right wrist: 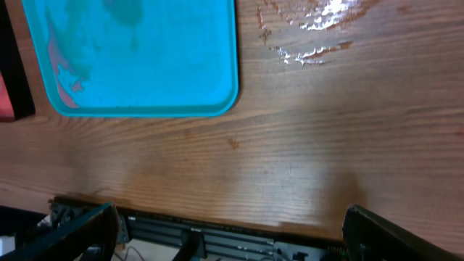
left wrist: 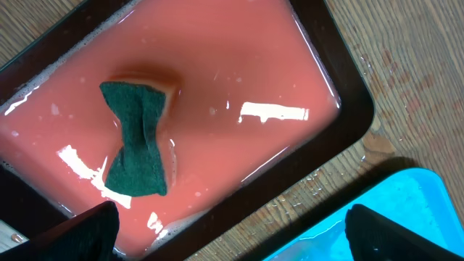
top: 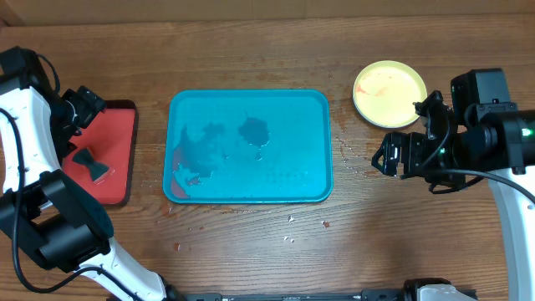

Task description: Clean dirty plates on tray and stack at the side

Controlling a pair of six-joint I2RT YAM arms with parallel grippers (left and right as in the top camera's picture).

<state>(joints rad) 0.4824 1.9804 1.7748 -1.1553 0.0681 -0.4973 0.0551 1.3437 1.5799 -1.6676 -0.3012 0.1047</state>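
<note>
1 yellow-green plate (top: 389, 94) on table (top: 251, 251), R of tray (top: 284, 167)

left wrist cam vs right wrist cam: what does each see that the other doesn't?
Left wrist only: a dark green sponge, pinched at its middle, lying in pinkish liquid.

Right wrist only: the black rail along the table's front edge.

Both: the large teal-blue plastic tray, the wooden table, and the red rectangular tray with a dark rim, which is only a sliver in the right wrist view. Neither shows a plate.
</note>
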